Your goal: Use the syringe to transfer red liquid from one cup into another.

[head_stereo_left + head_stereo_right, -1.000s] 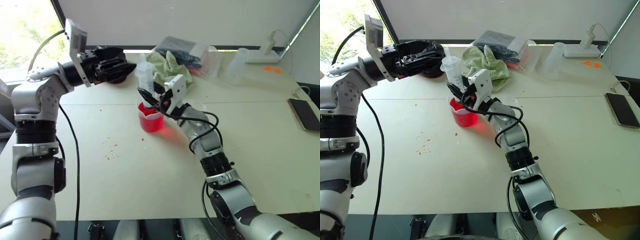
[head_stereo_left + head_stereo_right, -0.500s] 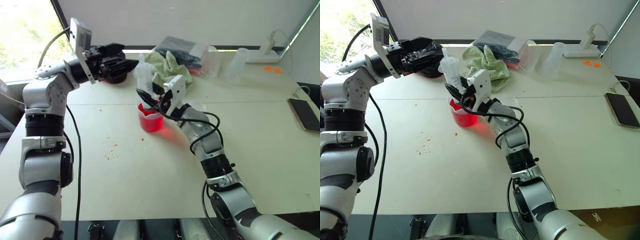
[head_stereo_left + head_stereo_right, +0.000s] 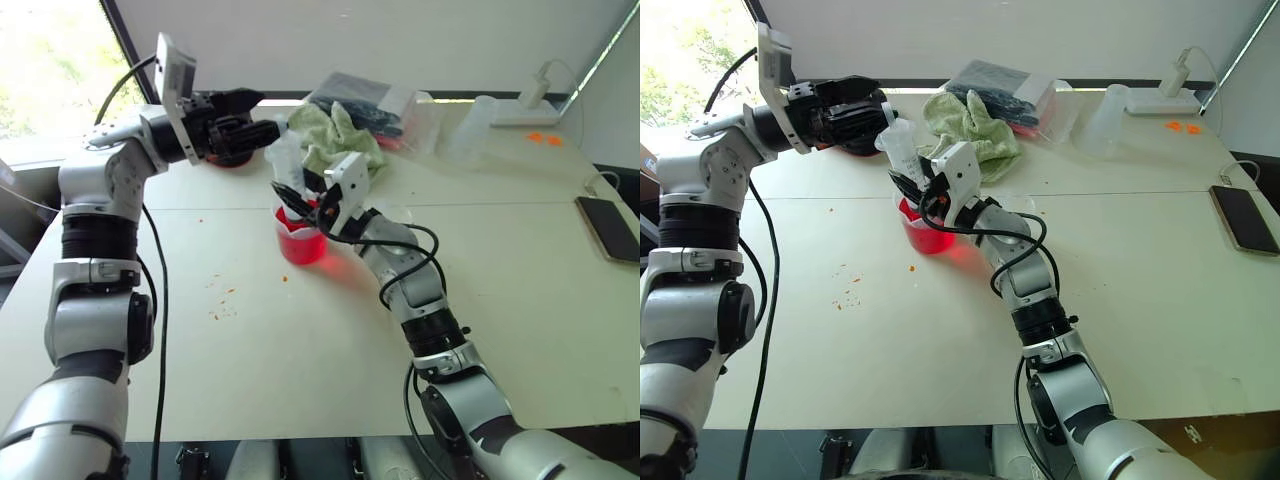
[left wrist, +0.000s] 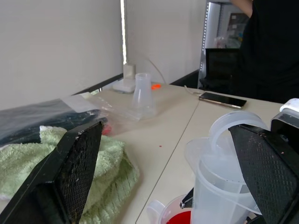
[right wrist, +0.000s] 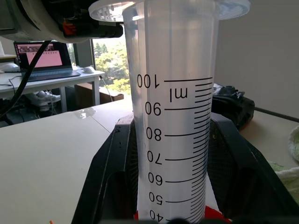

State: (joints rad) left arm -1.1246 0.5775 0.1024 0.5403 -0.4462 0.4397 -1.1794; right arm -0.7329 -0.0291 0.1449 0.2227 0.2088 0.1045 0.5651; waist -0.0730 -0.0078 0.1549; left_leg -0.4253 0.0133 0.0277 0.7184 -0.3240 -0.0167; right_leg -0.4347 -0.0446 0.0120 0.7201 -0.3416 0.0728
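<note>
My right gripper is shut on the barrel of the syringe. It holds the syringe upright with its lower end down in the spouted cup, which holds red liquid. My left gripper is open and level, just left of the syringe's top. In the left wrist view that plunger top stands ahead between the spread fingers. I cannot tell if they touch it. A small clear cup stands partly hidden behind my right forearm.
Behind the syringe lie a green towel and a black bag in plastic. Frosted tumblers and a white charger stand at the back right, and a phone lies at the right edge. Orange crumbs dot the table.
My left forearm has swung in a little toward the syringe and its open gripper has turned slightly. The right gripper and the syringe have stayed in place.
</note>
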